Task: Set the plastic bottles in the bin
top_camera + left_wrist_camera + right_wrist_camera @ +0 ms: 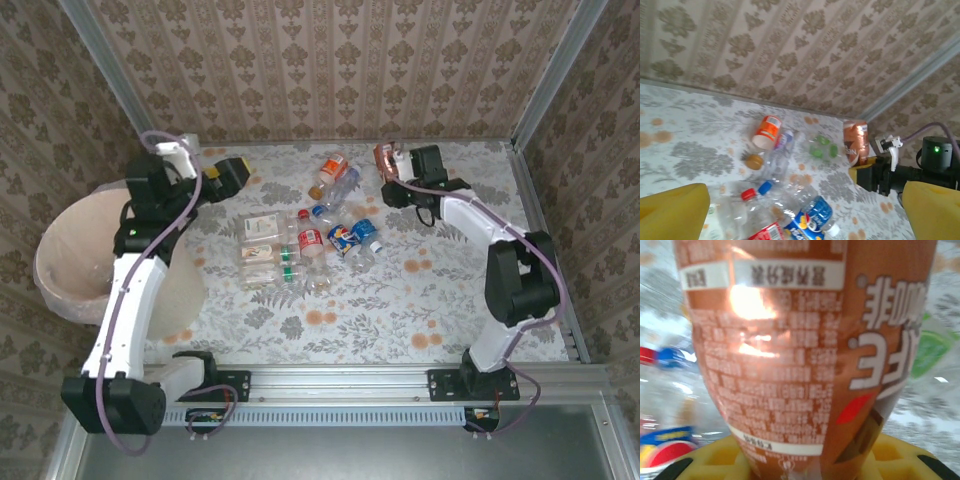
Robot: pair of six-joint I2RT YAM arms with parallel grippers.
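Several plastic bottles (312, 240) lie clustered mid-table, among them an orange-labelled one (333, 168) (767, 132) and a blue-labelled one (350, 235) (812, 217). My right gripper (392, 170) (805, 460) is shut on a brown-labelled bottle (383, 158) (805, 355) (855, 142) at the back of the table, held clear of the pile. My left gripper (226, 176) (800, 220) hangs open and empty between the pale pink bin (62, 262) and the pile, its yellow fingers (670, 210) spread wide. The bin stands at the left edge, partly hidden by the left arm.
Patterned walls with metal frame posts (560, 70) close in the back and both sides. A metal rail (340, 385) runs along the near edge between the arm bases. Bare floral table surface (420, 300) lies right of the pile.
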